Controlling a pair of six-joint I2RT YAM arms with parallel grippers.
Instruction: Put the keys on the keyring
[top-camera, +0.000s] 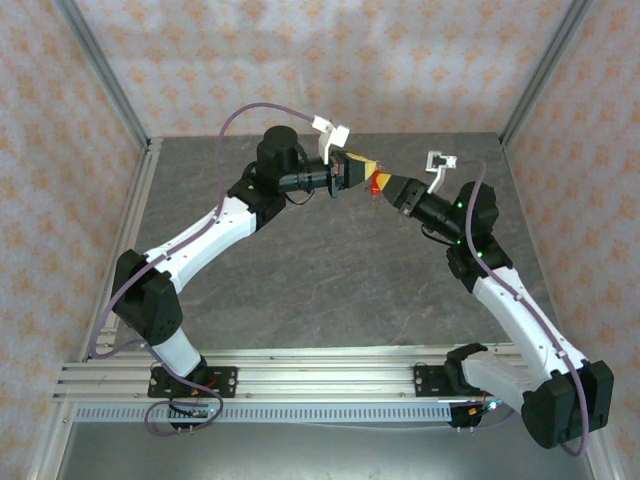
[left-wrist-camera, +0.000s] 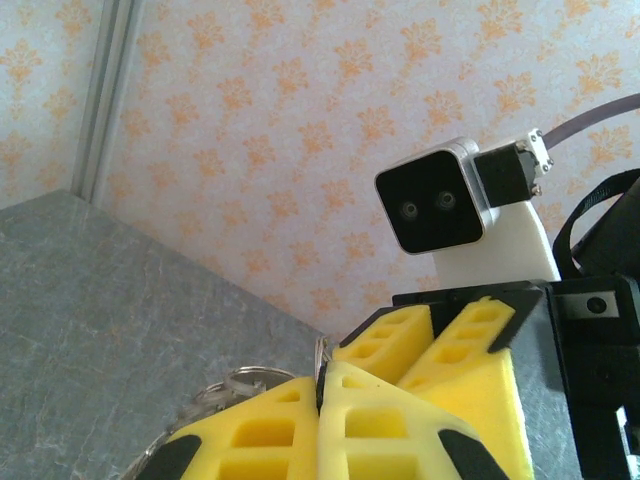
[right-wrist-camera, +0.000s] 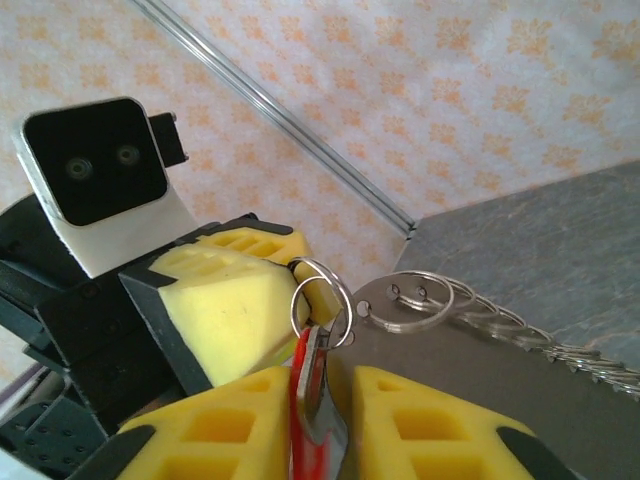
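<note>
A red-headed key (right-wrist-camera: 305, 425) with a silvery blade stands edge-on between my right gripper's (right-wrist-camera: 325, 385) yellow fingers, which are closing on it. A silvery split ring (right-wrist-camera: 345, 300) is hooked at the key's head. Its far side is pinched by my left gripper's fingers (right-wrist-camera: 235, 300). A floppy chain of linked silvery rings (right-wrist-camera: 410, 300) trails from it to the right. In the left wrist view my left gripper (left-wrist-camera: 322, 375) is shut on the ring's thin edge (left-wrist-camera: 322, 352), with the chain (left-wrist-camera: 215, 392) hanging at left. From above, both grippers (top-camera: 362, 168) (top-camera: 388, 186) meet tip to tip around the key (top-camera: 374, 182).
The grey tabletop (top-camera: 330, 280) lies below the raised grippers. Patterned walls (top-camera: 330, 60) close in the back and sides, with metal posts at the corners. The right wrist's camera (left-wrist-camera: 440, 205) faces my left wrist closely.
</note>
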